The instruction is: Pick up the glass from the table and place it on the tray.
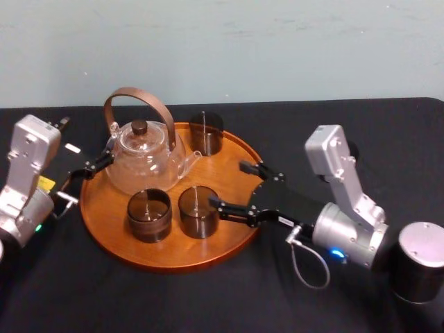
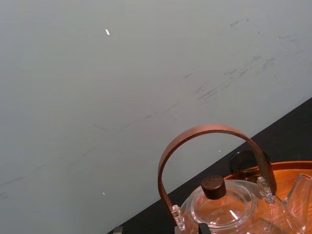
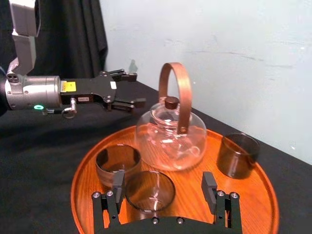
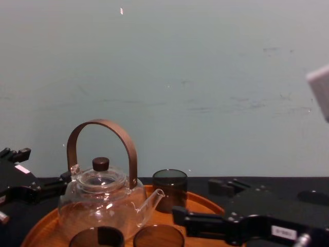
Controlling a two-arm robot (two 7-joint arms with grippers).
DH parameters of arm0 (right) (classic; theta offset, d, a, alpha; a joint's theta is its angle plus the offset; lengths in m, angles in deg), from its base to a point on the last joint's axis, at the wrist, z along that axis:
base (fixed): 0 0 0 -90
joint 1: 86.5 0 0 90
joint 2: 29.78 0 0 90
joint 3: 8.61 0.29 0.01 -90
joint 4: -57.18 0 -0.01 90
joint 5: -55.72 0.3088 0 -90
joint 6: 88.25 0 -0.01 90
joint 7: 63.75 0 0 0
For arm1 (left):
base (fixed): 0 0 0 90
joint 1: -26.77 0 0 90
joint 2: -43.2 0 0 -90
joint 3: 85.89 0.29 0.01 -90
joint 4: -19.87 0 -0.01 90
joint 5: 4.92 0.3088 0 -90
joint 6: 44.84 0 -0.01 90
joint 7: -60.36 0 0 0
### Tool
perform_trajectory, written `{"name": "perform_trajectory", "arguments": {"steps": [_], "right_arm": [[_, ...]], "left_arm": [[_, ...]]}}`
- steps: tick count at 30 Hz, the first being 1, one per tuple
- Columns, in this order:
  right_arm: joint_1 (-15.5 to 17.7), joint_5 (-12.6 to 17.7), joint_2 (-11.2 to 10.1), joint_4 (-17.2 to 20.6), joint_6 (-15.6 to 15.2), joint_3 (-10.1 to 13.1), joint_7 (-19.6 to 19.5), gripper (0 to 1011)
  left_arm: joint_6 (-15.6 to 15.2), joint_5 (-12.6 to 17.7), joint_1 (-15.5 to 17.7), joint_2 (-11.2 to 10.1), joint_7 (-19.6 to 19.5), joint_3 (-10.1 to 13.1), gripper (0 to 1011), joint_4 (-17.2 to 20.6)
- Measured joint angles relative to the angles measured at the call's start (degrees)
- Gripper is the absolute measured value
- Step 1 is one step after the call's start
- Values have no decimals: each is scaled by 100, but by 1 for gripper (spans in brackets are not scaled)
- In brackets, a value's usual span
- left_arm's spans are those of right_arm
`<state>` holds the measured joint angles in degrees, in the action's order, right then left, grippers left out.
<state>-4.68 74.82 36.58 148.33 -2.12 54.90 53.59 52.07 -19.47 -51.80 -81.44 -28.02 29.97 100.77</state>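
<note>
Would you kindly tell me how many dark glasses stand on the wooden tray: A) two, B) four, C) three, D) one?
C: the near-left glass and near-right glass stand before the teapot on the tray, the far glass behind it; the right gripper, fingers open, is beside the near-right glass, the left gripper by the tray's left rim.

The head camera is looking forward and down on the whole tray (image 1: 104,211) on the bench (image 1: 208,298). The chest camera is sitting low, looking level across the tray to the wall (image 4: 205,77). The left wrist camera is tilting up, close to the left of the teapot (image 2: 222,209). The right wrist camera is peering over the right tool (image 3: 163,179) across the tray toward the left tool (image 3: 132,88). All four are sharing the teapot.
</note>
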Motion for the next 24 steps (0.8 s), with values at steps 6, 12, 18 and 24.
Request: {"name": "perform_trajectory", "arguments": {"steps": [6, 12, 18, 24], "right_arm": [[194, 141, -193, 142, -1, 198, -99, 1002], [424, 287, -367, 254, 49, 461, -230, 1002], [605, 390, -472, 292, 90, 692, -341, 1002], [791, 468, -551, 282, 97, 924, -471, 1002]], "left_arm": [[0, 0, 0, 0, 0, 0, 1001, 0], [0, 0, 0, 0, 0, 0, 1001, 0], [0, 0, 0, 0, 0, 0, 1001, 0], [0, 0, 0, 0, 0, 0, 1001, 0]]}}
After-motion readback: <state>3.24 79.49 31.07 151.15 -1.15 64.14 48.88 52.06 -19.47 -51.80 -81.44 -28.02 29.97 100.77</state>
